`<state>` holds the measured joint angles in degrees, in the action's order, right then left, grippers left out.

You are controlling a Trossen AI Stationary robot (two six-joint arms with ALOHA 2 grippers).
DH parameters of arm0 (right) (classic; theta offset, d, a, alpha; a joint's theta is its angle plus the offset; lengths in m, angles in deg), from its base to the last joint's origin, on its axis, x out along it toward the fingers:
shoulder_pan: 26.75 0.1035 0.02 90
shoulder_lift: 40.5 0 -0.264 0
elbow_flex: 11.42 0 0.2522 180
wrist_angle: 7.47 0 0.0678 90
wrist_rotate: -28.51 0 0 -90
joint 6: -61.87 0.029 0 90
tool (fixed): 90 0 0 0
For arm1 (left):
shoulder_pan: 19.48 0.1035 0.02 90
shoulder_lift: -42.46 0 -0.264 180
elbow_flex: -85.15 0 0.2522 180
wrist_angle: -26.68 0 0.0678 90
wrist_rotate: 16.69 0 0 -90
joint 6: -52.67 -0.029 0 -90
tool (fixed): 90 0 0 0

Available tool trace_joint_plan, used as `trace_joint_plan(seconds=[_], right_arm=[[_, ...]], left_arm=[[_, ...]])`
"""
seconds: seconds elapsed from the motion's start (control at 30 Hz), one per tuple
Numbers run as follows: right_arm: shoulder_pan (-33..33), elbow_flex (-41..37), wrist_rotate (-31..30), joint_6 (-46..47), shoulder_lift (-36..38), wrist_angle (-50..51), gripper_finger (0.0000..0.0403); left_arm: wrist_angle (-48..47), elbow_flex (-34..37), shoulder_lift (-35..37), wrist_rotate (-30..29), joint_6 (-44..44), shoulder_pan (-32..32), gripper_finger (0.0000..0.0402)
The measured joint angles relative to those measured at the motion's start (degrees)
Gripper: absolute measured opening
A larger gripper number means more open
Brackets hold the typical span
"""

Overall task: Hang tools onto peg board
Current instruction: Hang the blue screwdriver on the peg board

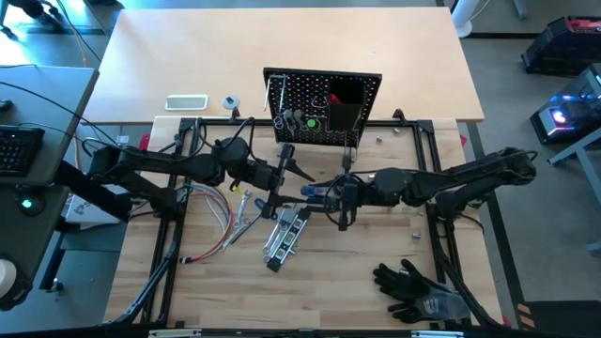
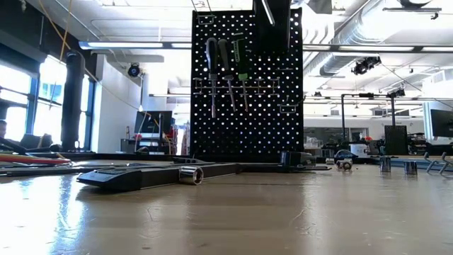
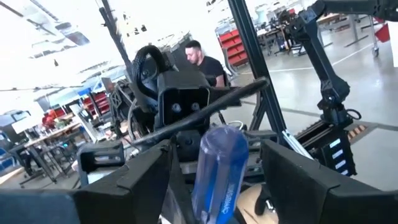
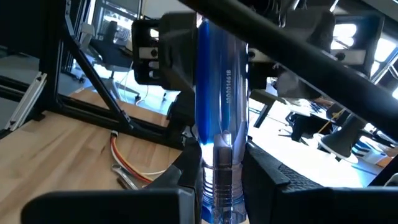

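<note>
The black peg board [image 1: 324,108] stands upright at the far middle, with several drivers hanging on its front [image 2: 226,64]. In front of it, above the table, a blue-handled driver [image 1: 315,191] is held by my right gripper [image 4: 221,180], which reaches in from the right and is shut on it. My left gripper [image 3: 217,165] comes from the left and is open. Its two fingers [image 3: 143,180] stand on either side of the blue handle [image 3: 217,168] with a gap on each side. A black and silver bar [image 1: 286,235] lies flat on the table. My right gripper pinches the driver between its two fingers by the lower part of the blue handle. The fingers come in level from the table's right and lie across the driver. The driver is lifted clear of the table, and its handle [image 4: 214,93] rises above the fingers.
Coloured wires [image 1: 221,216] lie at the near left of the grippers, and black gloves [image 1: 413,286] at the near right. A white object [image 1: 186,101] and a small roll [image 1: 230,101] sit at the far left of the board. A person [image 3: 202,59] shows in the room.
</note>
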<state>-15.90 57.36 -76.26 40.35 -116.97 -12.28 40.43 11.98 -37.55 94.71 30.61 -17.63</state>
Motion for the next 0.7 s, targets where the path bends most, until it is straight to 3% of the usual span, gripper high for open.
trace_joint_plan(seconds=[0.13,0.7], right_arm=[[0.0,0.0,0.0,-0.19,0.02,-0.24,0.0061],[0.0,0.0,-0.15,-1.07,0.02,-1.44,0.0061]], left_arm=[[1.84,0.0,-0.2,-0.1,0.96,0.0,0.023],[2.18,0.0,-0.57,0.33,1.44,-0.04,0.0134]])
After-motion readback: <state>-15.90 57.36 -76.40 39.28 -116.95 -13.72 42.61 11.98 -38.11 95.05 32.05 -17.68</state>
